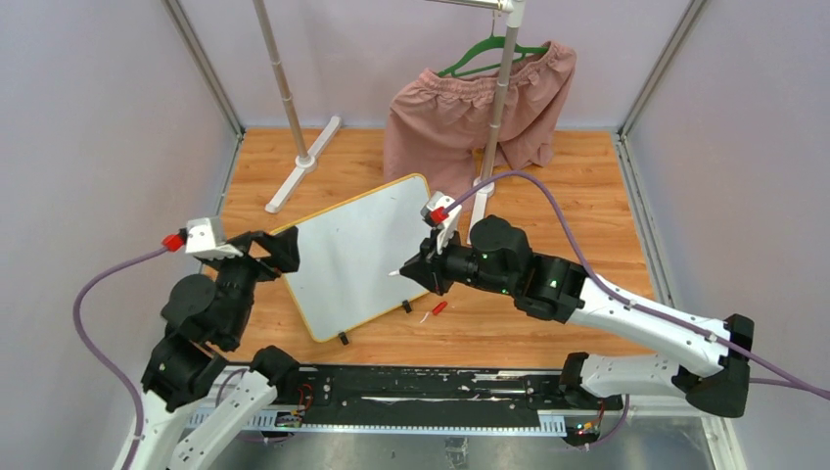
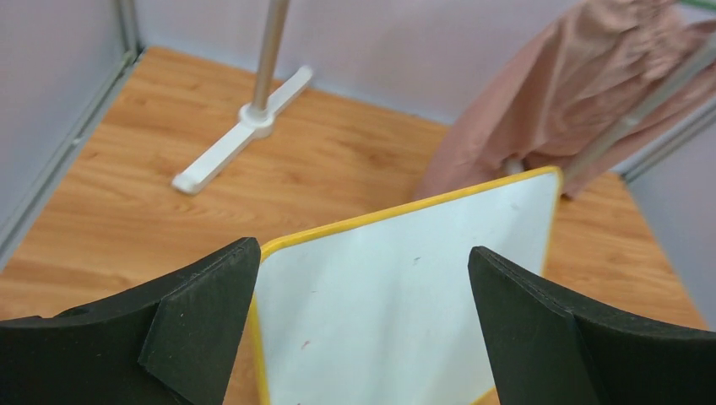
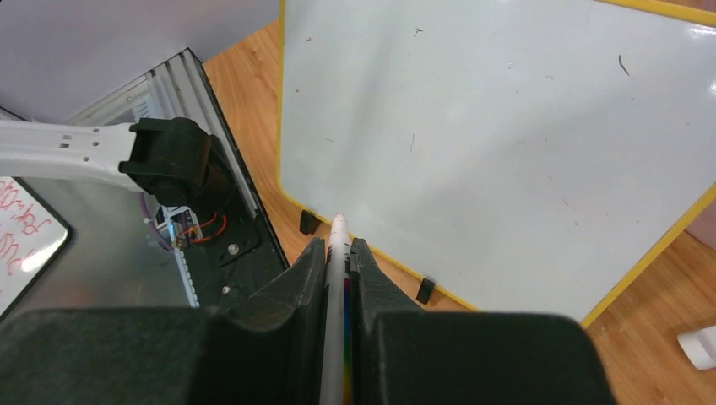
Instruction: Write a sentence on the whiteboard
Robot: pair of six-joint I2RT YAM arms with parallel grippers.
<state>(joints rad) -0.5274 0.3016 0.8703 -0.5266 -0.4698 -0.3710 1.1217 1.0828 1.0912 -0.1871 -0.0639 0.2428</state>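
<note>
White rectangular whiteboard (image 1: 352, 259) w/ thin yellow-orange frame lies askew on the wooden table (image 1: 587, 196), betw. both arms. Left gripper (image 2: 363, 283) jaws wide apart at its left edge. Right gripper (image 3: 338, 253) clamped on slim white marker (image 3: 339, 232), tip prob. just off the board's near edge.

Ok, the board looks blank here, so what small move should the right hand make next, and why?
Probably bring the white marker pinched in the right hand onto the yellow-framed white rectangular whiteboard for a first stroke. Its surface shows no writing yet, the marker tip points at the board's footed edge, and the open left hand sits astride a corner.
</note>
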